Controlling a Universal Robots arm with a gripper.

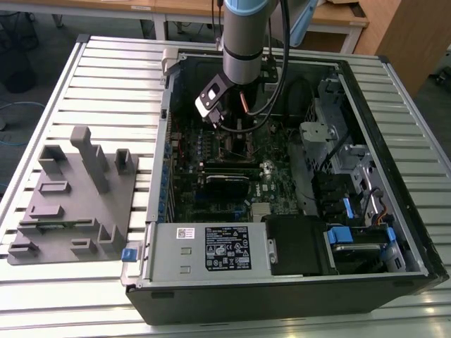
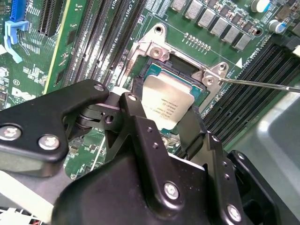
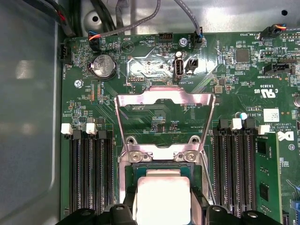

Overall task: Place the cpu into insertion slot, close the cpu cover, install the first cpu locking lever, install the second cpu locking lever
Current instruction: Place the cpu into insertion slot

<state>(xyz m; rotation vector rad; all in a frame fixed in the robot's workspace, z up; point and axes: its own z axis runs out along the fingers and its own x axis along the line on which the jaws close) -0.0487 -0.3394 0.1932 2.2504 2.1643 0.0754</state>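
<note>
The cpu [image 2: 166, 101] is gripped by two opposite edges between the black fingers [image 2: 133, 110] of the gripper [image 2: 165, 111], and is held directly over the insertion slot [image 2: 180, 68]. Faint grey print is borne on its silvery top. In the first wrist view the cpu cover [image 3: 164, 97] is seen swung open away from the slot, and green board shows through its cut-out. A thin locking lever [image 2: 262, 84] is raised out over the black memory slots [image 3: 89, 173]. White lettering is scattered across the motherboard [image 3: 243, 79], beside a coin battery [image 3: 104, 65]. In the exterior view a white-and-black label [image 1: 227, 248] is carried on the power supply of the open computer case [image 1: 394, 176], and a grey fixture [image 1: 74, 204] lies at the exterior view's left.
</note>
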